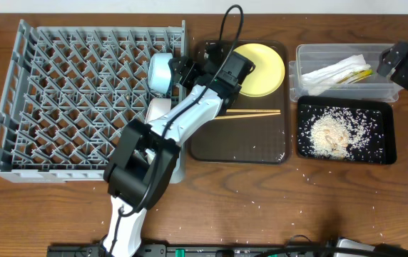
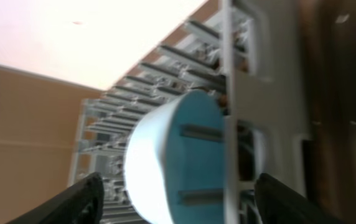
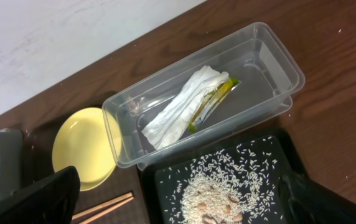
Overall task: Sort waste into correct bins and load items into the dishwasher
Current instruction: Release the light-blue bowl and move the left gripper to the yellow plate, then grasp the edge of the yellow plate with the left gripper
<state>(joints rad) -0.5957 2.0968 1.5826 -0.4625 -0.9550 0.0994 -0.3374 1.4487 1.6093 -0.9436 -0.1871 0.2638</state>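
Light blue bowl stands on its edge inside the grey dish rack, right by the wall next to the brown tray. The left claw is open wide, with one finger on each side of the bowl, not touching it. The right claw is open wide too, up by the clear tub that holds the white napkin.

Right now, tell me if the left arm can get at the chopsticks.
Probably yes: the chopsticks lie uncovered on the brown tray, with nothing across them, near the open left gripper.
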